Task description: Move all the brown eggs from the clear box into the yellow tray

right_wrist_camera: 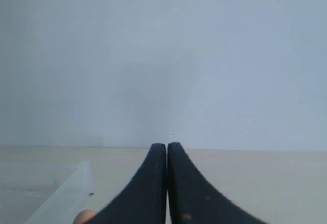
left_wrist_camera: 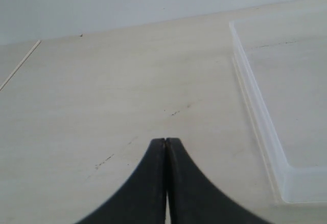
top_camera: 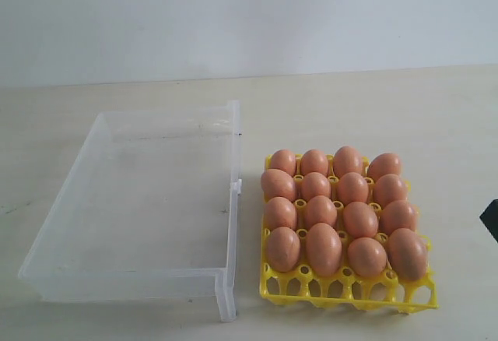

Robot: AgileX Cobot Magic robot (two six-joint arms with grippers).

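Several brown eggs fill the cups of the yellow tray at the right of the table. The clear box stands left of it, holding nothing. My left gripper is shut on nothing, low over bare table beside the clear box. My right gripper is shut on nothing and looks along the table toward the wall; one brown egg peeks out beside its fingers. In the exterior view only a dark bit of the right arm shows at the right edge.
A pale wall rises behind the light wooden table. The clear box's edge shows faintly in the right wrist view.
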